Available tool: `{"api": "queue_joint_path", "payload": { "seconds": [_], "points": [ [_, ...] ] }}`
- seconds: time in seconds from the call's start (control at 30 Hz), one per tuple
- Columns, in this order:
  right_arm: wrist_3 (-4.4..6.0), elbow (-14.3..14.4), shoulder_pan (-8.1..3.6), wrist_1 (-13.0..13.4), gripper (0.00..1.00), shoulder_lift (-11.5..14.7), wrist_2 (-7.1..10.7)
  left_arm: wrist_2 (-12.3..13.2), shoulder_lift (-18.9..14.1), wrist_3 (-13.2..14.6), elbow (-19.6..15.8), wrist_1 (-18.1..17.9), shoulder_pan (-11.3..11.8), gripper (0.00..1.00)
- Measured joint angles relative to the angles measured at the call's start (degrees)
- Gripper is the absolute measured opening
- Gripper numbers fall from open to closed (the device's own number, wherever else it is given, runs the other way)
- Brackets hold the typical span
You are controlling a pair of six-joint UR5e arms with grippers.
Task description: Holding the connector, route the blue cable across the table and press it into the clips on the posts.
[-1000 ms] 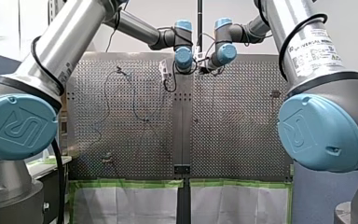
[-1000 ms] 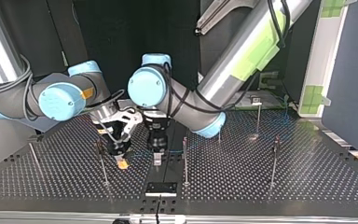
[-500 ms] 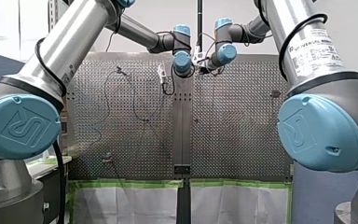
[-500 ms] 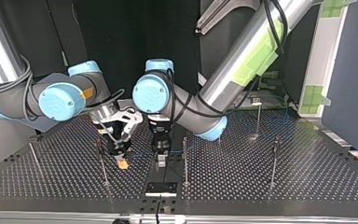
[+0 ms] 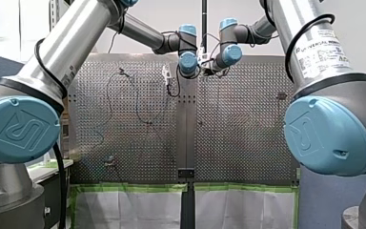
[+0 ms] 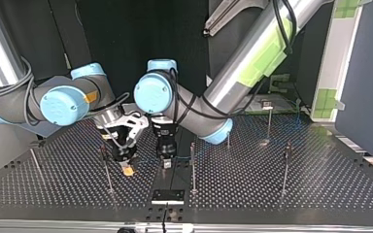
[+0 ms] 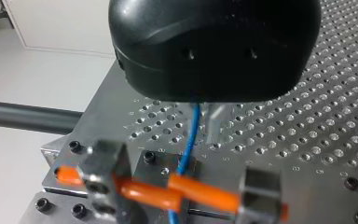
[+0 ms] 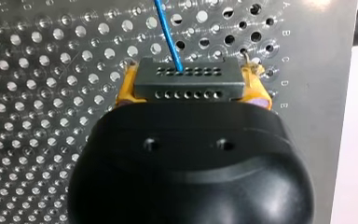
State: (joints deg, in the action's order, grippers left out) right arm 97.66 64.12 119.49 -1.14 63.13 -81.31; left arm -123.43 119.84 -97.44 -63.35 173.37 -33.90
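My yellow-padded right gripper [image 8: 192, 87] clamps the grey multi-hole connector block [image 8: 189, 94]; thin blue cable [image 7: 189, 144] leaves the connector past my left gripper [image 7: 203, 115], grip unreadable. Clipping seemingly all remains.

The perforated metal table [image 6: 272, 184] carries thin upright posts [image 6: 192, 167]: one just beside my left gripper [image 6: 166, 164], one beside my right gripper [image 6: 126, 170]. Ahead of my left gripper a bracket with orange bars [image 7: 205, 192] stands on it, the blue cable [image 7: 189, 137] crossing under it

L wrist: blue cable [image 7: 190, 135] far end cut off | R wrist: connector [image 8: 188, 84] rear hid
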Motion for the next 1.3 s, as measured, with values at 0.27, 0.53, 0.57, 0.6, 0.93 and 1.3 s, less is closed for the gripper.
{"api": "queue_joint_path", "payload": {
  "seconds": [0.27, 0.53, 0.57, 0.6, 0.93, 1.3],
  "points": [
    [0.00, 0.0, 0.12, -0.1, 0.00, 0.0, 0.00, -2.5, 0.0, -1.4, -0.3, 1.2, -0.6, 0.00],
    [0.11, 0.4, 0.69, -0.5, 0.00, 0.0, 0.00, -6.6, -1.1, -2.5, -3.5, 1.7, -1.9, 0.00],
    [0.13, 0.6, 0.75, -0.5, 0.00, 0.0, 0.00, -6.9, -1.4, -2.6, -3.9, 1.4, -1.9, 0.00],
    [0.14, 0.9, 0.80, -0.5, 0.00, 0.0, 0.00, -7.2, -1.7, -2.6, -4.3, 1.0, -2.0, 0.00],
    [-0.15, 5.1, 1.27, -0.7, 0.00, 0.1, 0.00, -7.5, -4.1, -4.1, -9.1, -3.7, -2.3, 0.00],
    [-0.89, 9.2, 0.79, -0.5, 0.00, 0.4, -0.12, -6.2, -4.2, -3.8, -14.6, -9.2, -2.3, 0.00]
  ]
}}
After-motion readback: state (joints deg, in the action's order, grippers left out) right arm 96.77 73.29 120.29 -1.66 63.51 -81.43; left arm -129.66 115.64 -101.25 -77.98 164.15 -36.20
